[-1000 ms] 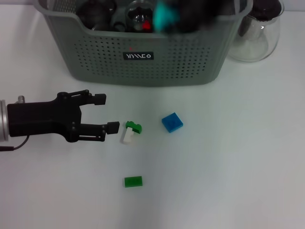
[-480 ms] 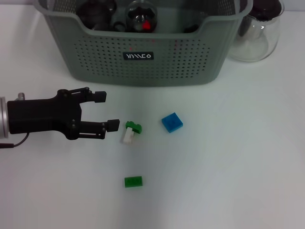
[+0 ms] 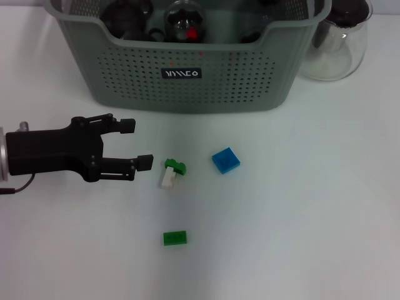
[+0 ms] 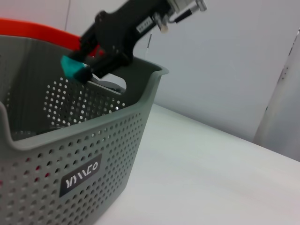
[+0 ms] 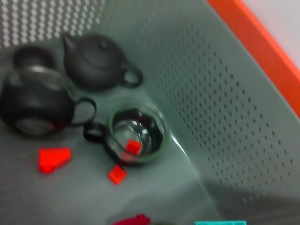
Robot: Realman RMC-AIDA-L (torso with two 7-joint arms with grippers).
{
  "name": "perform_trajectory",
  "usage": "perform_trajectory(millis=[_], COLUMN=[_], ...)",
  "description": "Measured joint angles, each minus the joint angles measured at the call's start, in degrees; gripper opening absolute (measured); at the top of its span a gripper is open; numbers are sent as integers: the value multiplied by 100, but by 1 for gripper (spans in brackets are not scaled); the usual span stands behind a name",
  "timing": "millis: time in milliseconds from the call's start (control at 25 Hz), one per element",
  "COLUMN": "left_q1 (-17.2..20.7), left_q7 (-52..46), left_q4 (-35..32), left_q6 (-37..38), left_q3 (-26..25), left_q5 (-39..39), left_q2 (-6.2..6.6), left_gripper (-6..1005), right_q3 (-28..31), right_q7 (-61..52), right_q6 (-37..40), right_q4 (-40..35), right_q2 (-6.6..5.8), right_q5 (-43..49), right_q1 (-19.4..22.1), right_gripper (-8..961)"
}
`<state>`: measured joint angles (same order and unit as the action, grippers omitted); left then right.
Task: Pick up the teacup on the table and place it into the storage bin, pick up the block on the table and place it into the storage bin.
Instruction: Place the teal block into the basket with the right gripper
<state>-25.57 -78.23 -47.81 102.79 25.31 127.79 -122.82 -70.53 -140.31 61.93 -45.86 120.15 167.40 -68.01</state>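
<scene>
left tool (image 3: pixel 136 143) is hovering low over the table (image 3: pixel 300 206), jaws apart w/ nothing in them, just beside the green-white block (image 3: pixel 171 173). blue block (image 3: pixel 225 160) and flat green block (image 3: pixel 174 237) are lying nearby. right tool (image 4: pixel 77 70) is hanging over the storage bin (image 3: pixel 187 87), gripping a teal piece. glass teacup (image 5: pixel 136 136) is sitting inside the bin.

White table (image 3: pixel 312 219) carries the storage bin (image 3: pixel 187 81) and a glass jug (image 3: pixel 337 50). Green-white block (image 3: pixel 172 172), blue block (image 3: pixel 225 160) and green block (image 3: pixel 174 238) lie in front.
</scene>
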Motion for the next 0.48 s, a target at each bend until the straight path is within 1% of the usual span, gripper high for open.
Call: perform_trajectory(millis=[200,480], left_q1=[-5,-8], left_q7=[-3,-6], left_q4=[0,0], left_q6=[33,43], left_q3=[-30,-29], left_q5=[0,0], left_q2=[12,13], left_gripper=[889,889], right_q3=[-77,-81], right_q7=[-75,-89], right_q6=[55,74], right_q4=[14,-86], right_q2=[-24,-27], right_q5=[45,50], right_q1=[80,119], right_gripper=[537,557])
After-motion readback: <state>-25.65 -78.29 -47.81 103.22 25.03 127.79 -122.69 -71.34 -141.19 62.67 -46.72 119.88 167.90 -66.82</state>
